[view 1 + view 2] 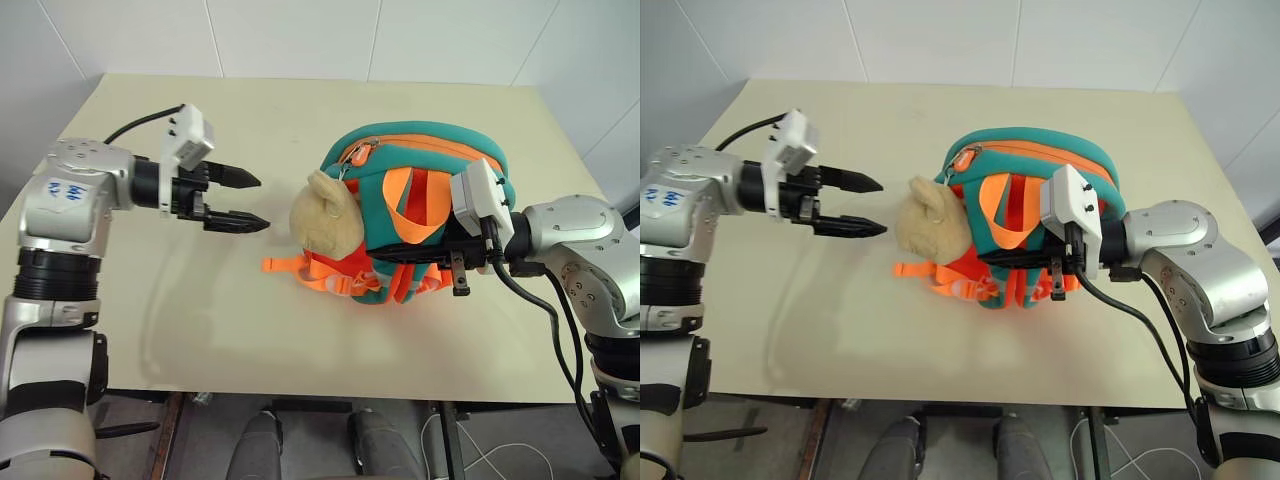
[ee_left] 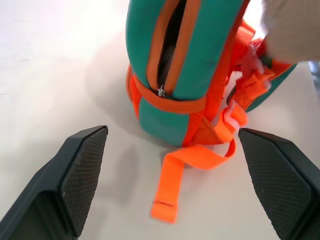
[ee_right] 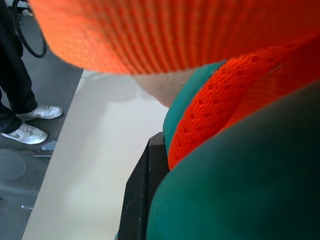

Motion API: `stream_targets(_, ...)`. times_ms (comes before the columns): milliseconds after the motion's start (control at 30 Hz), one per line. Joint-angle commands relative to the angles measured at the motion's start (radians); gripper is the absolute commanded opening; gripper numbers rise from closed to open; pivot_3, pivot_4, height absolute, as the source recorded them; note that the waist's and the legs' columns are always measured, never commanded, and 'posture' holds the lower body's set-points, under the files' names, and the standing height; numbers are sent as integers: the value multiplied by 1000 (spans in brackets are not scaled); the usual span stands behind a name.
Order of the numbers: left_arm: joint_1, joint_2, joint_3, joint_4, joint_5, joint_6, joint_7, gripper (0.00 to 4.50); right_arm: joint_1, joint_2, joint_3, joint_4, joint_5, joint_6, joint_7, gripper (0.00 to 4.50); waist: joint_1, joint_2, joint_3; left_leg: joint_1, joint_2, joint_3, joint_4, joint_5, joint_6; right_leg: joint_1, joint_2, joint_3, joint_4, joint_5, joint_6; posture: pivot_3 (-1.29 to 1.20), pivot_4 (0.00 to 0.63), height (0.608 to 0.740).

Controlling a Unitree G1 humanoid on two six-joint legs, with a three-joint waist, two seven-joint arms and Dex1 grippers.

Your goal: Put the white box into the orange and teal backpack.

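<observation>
Left eye view, item 1: orange and teal backpack (image 1: 420, 205), standing upright on the beige table (image 1: 200, 340), right of centre. Teal shell, orange zip trim, orange shoulder straps on the near face. A tan plush toy (image 1: 325, 218) is attached at the end nearest the left arm. A loose orange strap (image 1: 285, 266) trails onto the table below the toy.

Item 2: left gripper (image 1: 245, 200), clear of the backpack, held above the table to the left of the plush toy, fingers pointing toward it. Jaws stand wide apart with nothing between them. A white camera block sits on top of the wrist, with a black cable running back from it.

Item 3: right gripper (image 1: 1040, 262), reaching in from the right side, its 2 fingers pressed against the backpack among the orange straps. Jaws narrow, nearly closed; whether they pinch a strap or fabric cannot be told.

Left wrist view, item 4: the 2 black textured fingers (image 2: 82, 175) spread to either side, with the backpack's end between and beyond them. The zip opening (image 2: 172, 50) is partly parted and dark inside. A flat orange strap end lies on the table toward the camera.

Right wrist view, item 5: orange mesh and teal fabric close against the lens. Beyond the table's edge stand a person's legs in dark trousers and white shoes (image 3: 30, 125).

Item 6: white box, whereabouts cannot be told.
</observation>
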Motion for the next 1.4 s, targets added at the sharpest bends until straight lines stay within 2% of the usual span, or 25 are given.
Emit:
stream_targets(33,77,-14,109,-238,-160,125,59,4479,-26,3,-3,-6,1,-15,12,0,0,0,0,0,0,0,0,0,0,0,0,0,0,0,0,0,150,740)
stream_targets(133,128,-75,154,-383,-245,193,169,4479,-34,8,2,2,-5,-15,17,0,1,0,0,0,1,0,0,0,0,0,0,0,0,0,0,0,150,740)
stream_targets(267,164,-175,158,-488,-300,228,314,4479,-43,14,11,11,-12,-17,19,0,8,0,0,1,0,0,1,0,0,1,0,0,1,1,0,0,150,740)
stream_targets(433,134,-254,103,-455,-272,266,472,4479,-44,22,20,12,-22,-21,20,0,10,0,0,4,0,0,1,0,0,4,0,0,1,2,0,0,150,740)
stream_targets(533,133,-270,93,-452,-313,273,471,3902,-37,24,17,4,-25,-20,16,0,10,0,0,13,0,0,0,0,1,13,1,0,-4,2,1,0,150,740)
stream_targets(567,131,-269,92,-454,-325,281,471,3585,-33,25,16,0,-25,-20,15,0,9,0,0,14,0,0,-1,0,1,16,0,0,-7,3,1,0,150,740)
stream_targets(800,109,-218,84,-442,-366,321,451,1598,5,34,-11,-32,-6,-26,-5,0,12,0,0,14,0,0,-5,0,1,16,0,0,-12,4,1,0,150,740)
stream_targets(967,75,-178,138,-403,-410,357,460,493,52,73,-59,-54,37,-59,-24,0,13,0,0,14,0,1,-7,0,1,16,0,0,-14,4,2,0,150,740)
stream_targets(1033,44,-147,164,-352,-407,377,481,287,82,120,-98,-62,73,-88,-45,0,12,-1,0,14,0,0,-8,0,1,16,1,0,-15,4,2,0,150,740)
stream_targets(1133,22,-119,177,-304,-404,387,496,254,115,163,-125,-77,103,-108,-65,0,8,-1,0,14,0,1,-10,0,1,16,0,0,-16,4,2,0,150,740)
stream_targets(1400,-26,-50,168,-143,-351,363,509,235,190,182,-135,-110,135,-131,-78,0,11,-1,0,14,0,1,-11,0,1,15,0,0,-17,4,2,0,150,740)
